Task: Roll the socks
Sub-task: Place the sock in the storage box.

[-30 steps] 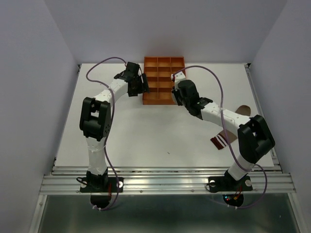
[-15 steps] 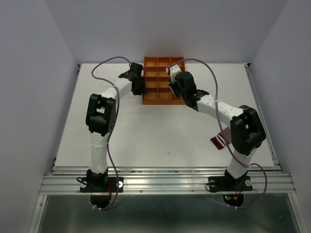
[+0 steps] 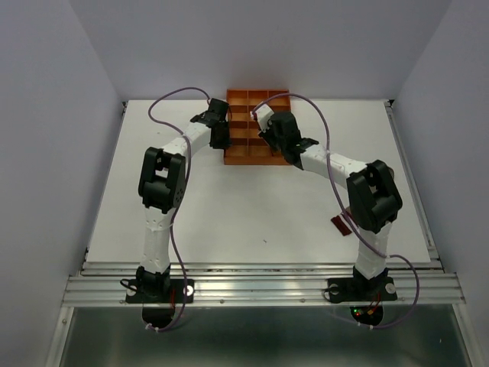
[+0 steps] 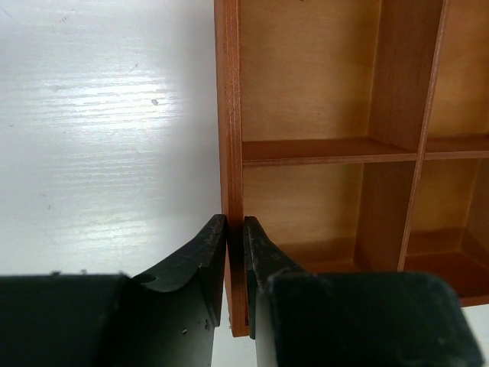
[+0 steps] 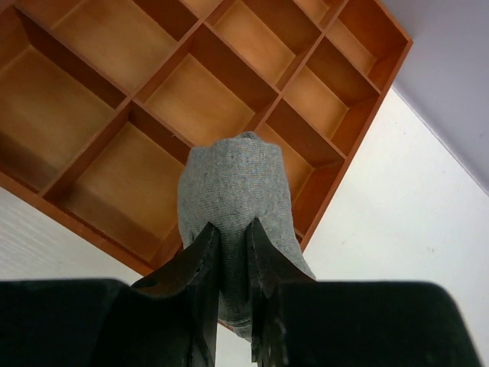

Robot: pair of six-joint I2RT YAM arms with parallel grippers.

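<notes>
Hanging over the tray [image 4: 229, 115] is a grey sock [image 5: 237, 183].

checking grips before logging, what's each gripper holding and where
The right gripper pinches the rolled grey sock by its near end; the left gripper clamps the orange tray by its left outer wall.

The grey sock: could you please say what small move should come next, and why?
Probably lower the right gripper so the rolled grey sock goes into an empty compartment of the orange tray. It hangs pinched above the tray, and the left gripper clamps the tray's side wall, seemingly steadying it.
</notes>
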